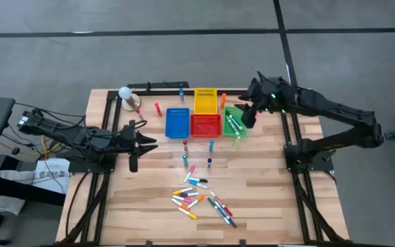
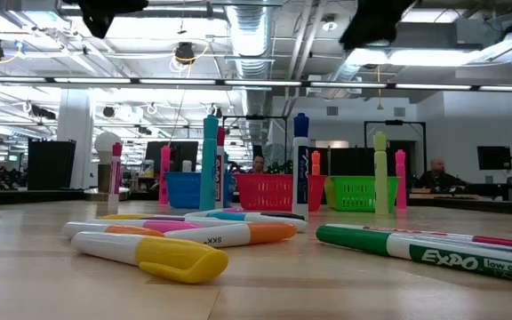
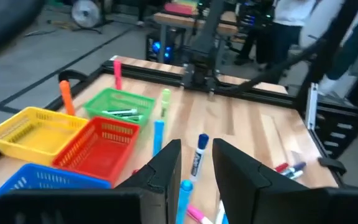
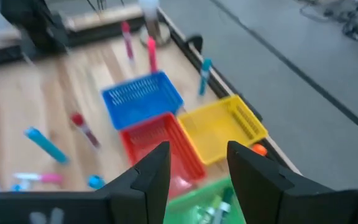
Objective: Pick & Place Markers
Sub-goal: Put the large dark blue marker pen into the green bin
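Right gripper (image 1: 247,116) is seen above the green bin (image 1: 233,122), its fingers apart with nothing between them in the right wrist view, where a few markers lie in the green mesh just below; the position is judged to suit dropping markers into that bin. Most of the markers (image 1: 201,199) are left scattered in a loose heap on the near middle of the wooden table (image 1: 115,206), while several stand upright between the heap and the bins, among them a blue-capped marker (image 3: 199,155) just beyond the left gripper's fingers. Four bins are set touching one another at the far middle: the blue bin (image 1: 177,122), the red bin (image 1: 206,125), the yellow bin (image 1: 206,100) behind it, and the green one at the right. Left gripper (image 1: 134,144) is held at the left side, pointed across the table, its fingers parted by a narrow gap and empty. Open board is left around the heap, so approach from above appears unhindered; the upright markers and the black frame rail (image 1: 163,85) along the far edge crowd the bins more closely.
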{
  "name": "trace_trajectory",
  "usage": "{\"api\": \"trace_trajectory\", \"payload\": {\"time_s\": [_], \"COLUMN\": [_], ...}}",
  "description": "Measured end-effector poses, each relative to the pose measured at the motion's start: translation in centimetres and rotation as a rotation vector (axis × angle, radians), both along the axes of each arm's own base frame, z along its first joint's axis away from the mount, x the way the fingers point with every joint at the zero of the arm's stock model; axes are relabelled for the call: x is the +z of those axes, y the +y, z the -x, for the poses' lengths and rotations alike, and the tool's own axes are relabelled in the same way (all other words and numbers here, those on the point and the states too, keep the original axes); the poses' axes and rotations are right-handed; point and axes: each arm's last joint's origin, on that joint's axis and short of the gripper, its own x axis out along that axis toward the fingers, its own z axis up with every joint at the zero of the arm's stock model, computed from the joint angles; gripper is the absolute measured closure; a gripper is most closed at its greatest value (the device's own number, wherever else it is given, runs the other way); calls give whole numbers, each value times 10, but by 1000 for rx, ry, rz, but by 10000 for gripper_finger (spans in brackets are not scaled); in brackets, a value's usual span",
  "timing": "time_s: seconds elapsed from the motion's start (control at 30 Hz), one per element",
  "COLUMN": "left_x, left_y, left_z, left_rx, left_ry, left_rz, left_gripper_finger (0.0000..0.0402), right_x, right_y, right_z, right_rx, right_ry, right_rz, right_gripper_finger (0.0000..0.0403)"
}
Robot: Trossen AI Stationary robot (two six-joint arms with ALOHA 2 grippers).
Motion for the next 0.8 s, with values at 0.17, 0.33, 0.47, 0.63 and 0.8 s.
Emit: {"api": "trace_trajectory", "payload": {"time_s": [0.17,0.33,0.47,0.63,0.8], "left_x": [1,1,2,2,2], "left_y": [-1,-3,-4,-5,-5], "left_z": [2,2,2,2,2], "left_rx": [-66,-120,-153,-190,-200], "left_ry": [-3,-2,-2,-4,-9], "left_rz": [16,34,44,55,58], "left_gripper_finger": [310,310,310,310,310], "right_x": [14,14,2,-25,-59], "right_y": [43,86,121,159,185], "right_z": [12,11,1,-21,-44], "right_rx": [-30,-42,-55,-90,-109], "right_ry": [-118,-174,-168,-135,-75], "right_rz": [-31,-40,-9,32,39], "right_gripper_finger": [248,248,248,248,251]}}
